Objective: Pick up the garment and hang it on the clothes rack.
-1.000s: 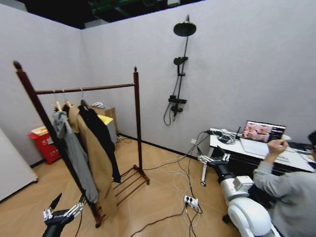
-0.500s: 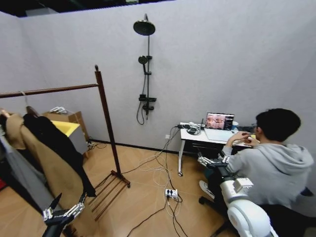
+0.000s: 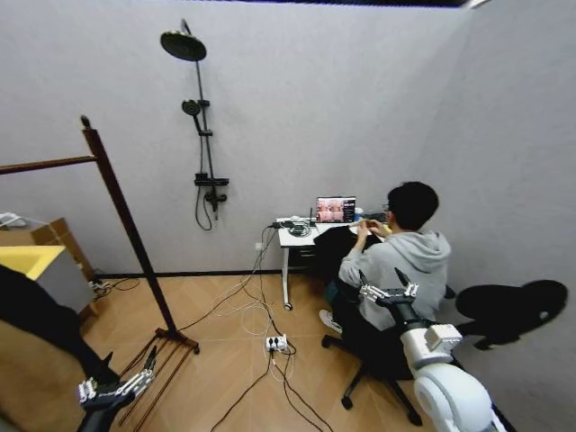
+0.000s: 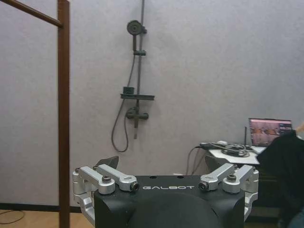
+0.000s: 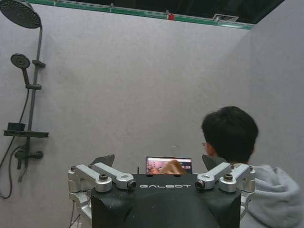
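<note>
One rack (image 3: 121,216) stands at the left, with one post, part of the top bar and the slatted base in the head view. One black garment (image 3: 40,315) hangs at the far left edge behind one tan coat (image 3: 31,378); its hanger is out of frame. Two grippers are present, both low, both with fingers spread and holding nothing: the left gripper (image 3: 115,385) near left, the right gripper (image 3: 387,290) near right. One desk (image 3: 301,236) carries one laptop (image 3: 335,210). One shower fitting (image 3: 200,117) is on the far wall. The left wrist view shows the post (image 4: 63,114) close by; the right wrist view shows the laptop (image 5: 168,165) beyond the right gripper (image 5: 159,166).
</note>
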